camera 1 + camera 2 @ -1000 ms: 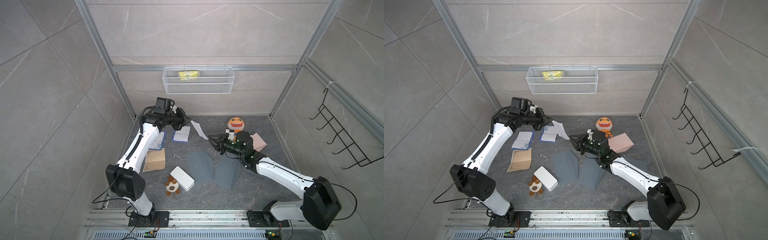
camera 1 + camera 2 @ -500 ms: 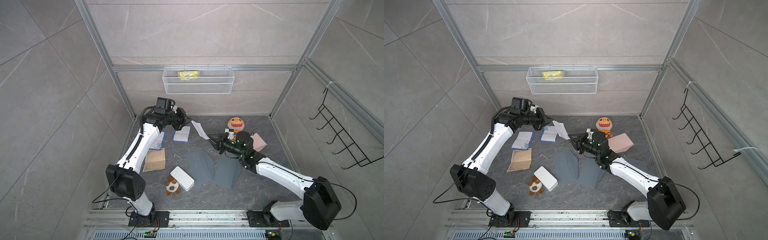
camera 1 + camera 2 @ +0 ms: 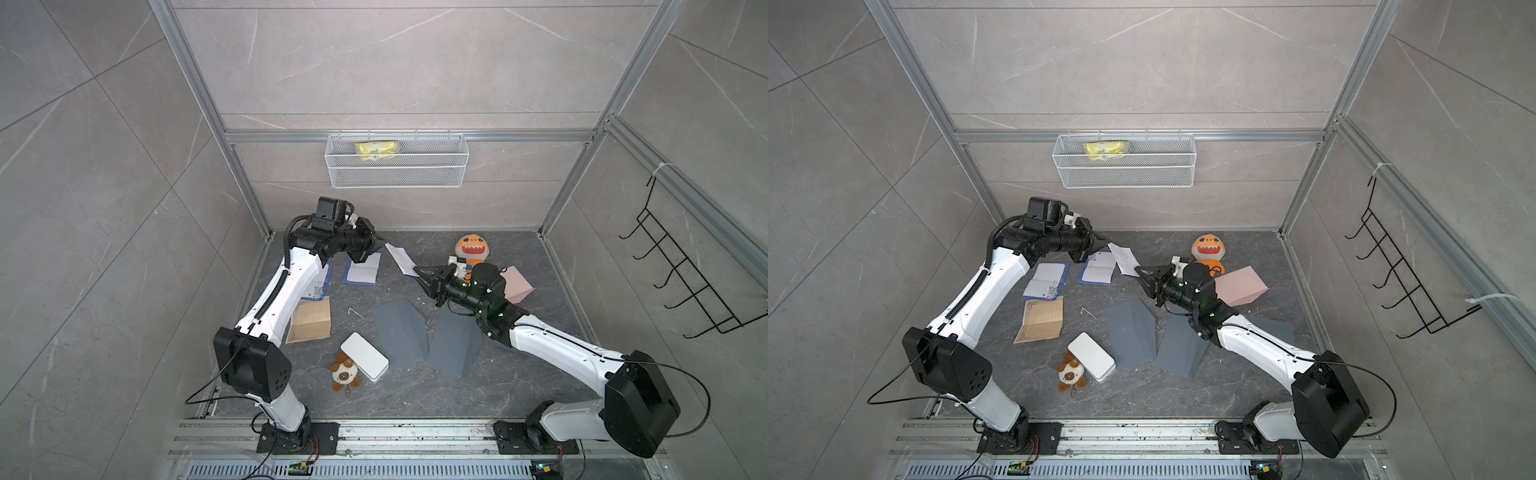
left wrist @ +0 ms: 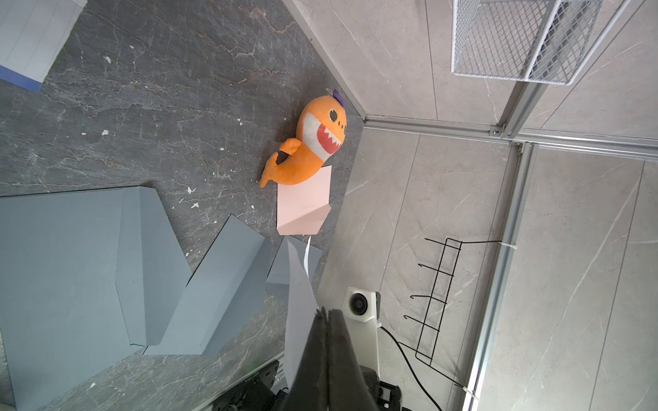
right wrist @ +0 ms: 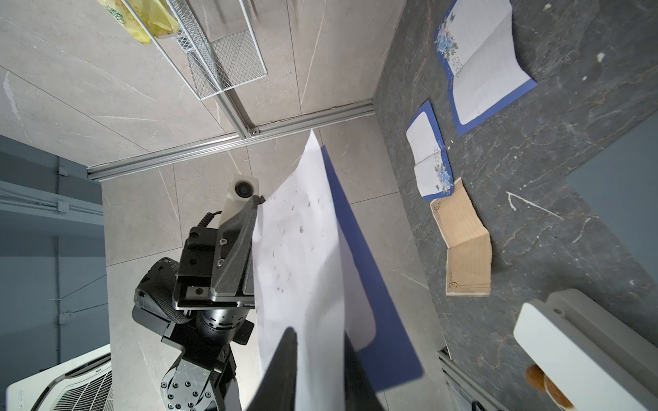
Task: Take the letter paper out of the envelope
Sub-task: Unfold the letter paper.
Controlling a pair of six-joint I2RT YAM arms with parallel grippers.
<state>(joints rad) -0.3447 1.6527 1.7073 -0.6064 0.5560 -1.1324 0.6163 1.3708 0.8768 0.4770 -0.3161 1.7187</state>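
A white letter paper (image 3: 399, 257) with a blue border hangs in the air above the back of the table. My left gripper (image 3: 380, 242) is shut on its upper corner, seen edge-on in the left wrist view (image 4: 325, 311). My right gripper (image 3: 419, 276) is at the paper's lower end. In the right wrist view its two fingers (image 5: 317, 332) stand a little apart, with the curved paper (image 5: 302, 249) passing between them. Two opened grey envelopes (image 3: 401, 332) (image 3: 453, 340) lie on the table below, and a pink envelope (image 3: 517, 284) lies behind the right arm.
Other letter sheets lie at the left: two blue-bordered (image 3: 363, 270) (image 3: 318, 286) and a tan one (image 3: 311, 322). An orange shark plush (image 3: 471, 249), a white box (image 3: 365, 361) and a small dog plush (image 3: 345, 374) sit on the table. A wire basket (image 3: 397, 166) hangs on the back wall.
My right gripper has edged toward the paper's lower end and its fingers have narrowed slightly. The left gripper and the paper's upper end have shifted slightly to the right.
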